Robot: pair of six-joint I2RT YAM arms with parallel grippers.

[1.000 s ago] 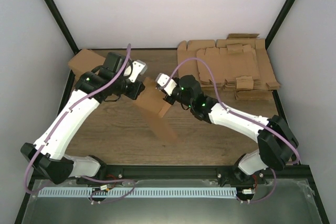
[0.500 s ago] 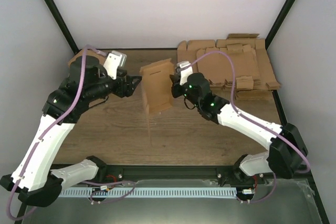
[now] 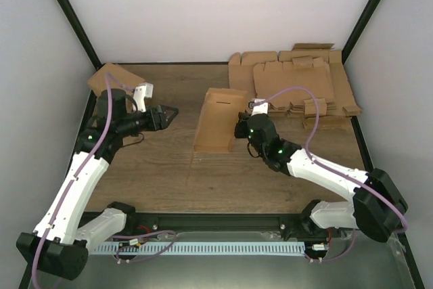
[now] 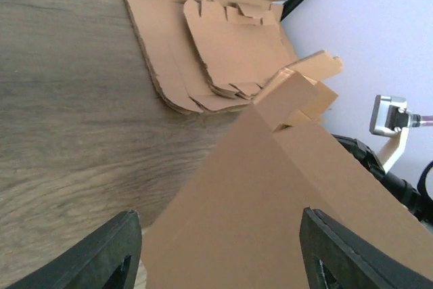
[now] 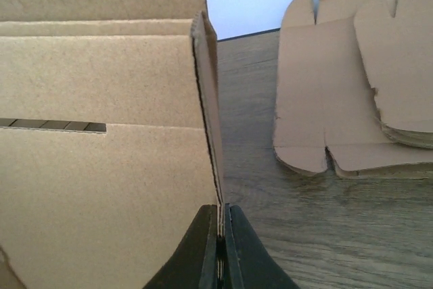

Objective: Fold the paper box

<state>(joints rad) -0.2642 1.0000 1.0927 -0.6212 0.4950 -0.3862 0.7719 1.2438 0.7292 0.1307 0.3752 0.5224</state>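
Observation:
The paper box [image 3: 218,124] is a partly folded brown cardboard piece with a slot in its top panel. It stands tilted in the middle of the table. My right gripper [image 3: 239,128] is shut on the box's right wall edge; in the right wrist view the jaws [image 5: 220,235] pinch that thin edge, with the box's panels [image 5: 101,167] to their left. My left gripper [image 3: 169,112] is open and empty, apart from the box on its right. In the left wrist view the box [image 4: 284,187] shows ahead between the spread fingers [image 4: 101,255].
A thick pile of flat cardboard sheets [image 3: 298,89] lies at the back right, also in the right wrist view [image 5: 352,99] and the left wrist view [image 4: 203,38]. A brown carton [image 3: 111,78] sits at the back left corner. Black frame posts stand at both back corners.
The box has moved right and toward the middle, held by my right gripper. My left gripper has let go of it and drawn back to the left.

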